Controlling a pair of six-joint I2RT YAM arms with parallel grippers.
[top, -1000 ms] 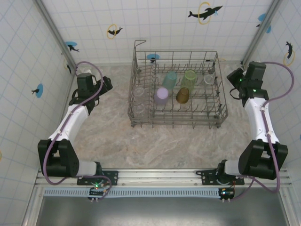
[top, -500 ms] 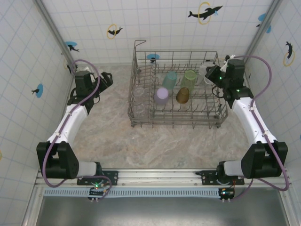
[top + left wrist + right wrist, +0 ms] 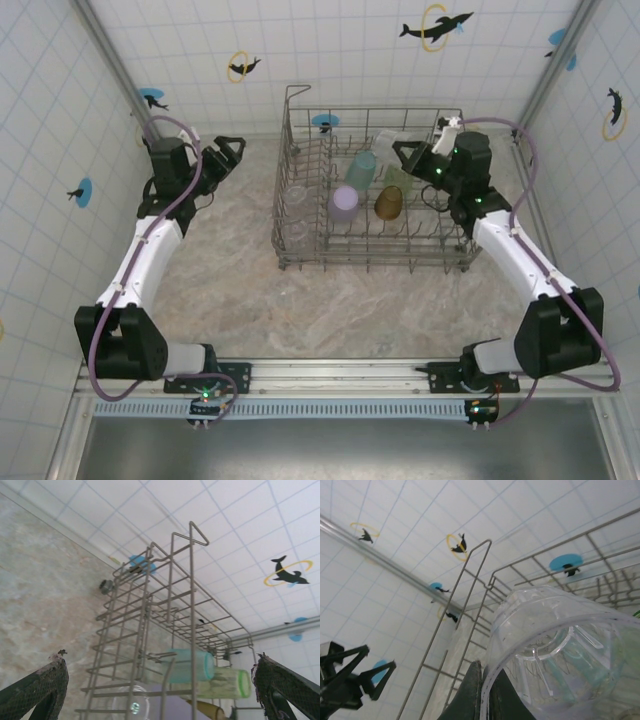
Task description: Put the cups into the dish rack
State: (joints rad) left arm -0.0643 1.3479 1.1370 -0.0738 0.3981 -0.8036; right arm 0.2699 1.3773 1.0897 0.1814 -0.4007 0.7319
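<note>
The grey wire dish rack (image 3: 375,262) stands mid-table. Inside lie a teal cup (image 3: 361,168), a lime green cup (image 3: 402,178), a lavender cup (image 3: 343,203) and an amber cup (image 3: 389,202), with clear cups (image 3: 296,196) at its left end. My right gripper (image 3: 408,157) hovers over the rack's back right part, shut on the rim of a clear cup (image 3: 386,142). In the right wrist view the fingers (image 3: 472,692) pinch that cup's (image 3: 560,645) wall. My left gripper (image 3: 232,152) stands open left of the rack, nothing between its fingers (image 3: 40,685); the teal cup (image 3: 187,666) and green cup (image 3: 225,682) lie ahead.
Tiled walls close in on three sides, with metal corner posts (image 3: 110,60) at back left and back right. Bare marble tabletop (image 3: 330,300) stretches in front of the rack and to its left. The rack's tall wire handle (image 3: 192,530) rises at its back left corner.
My right arm has swung left from the table's right side to over the rack's back right part, carrying the clear cup. My left gripper has shifted slightly back and up, still open.
</note>
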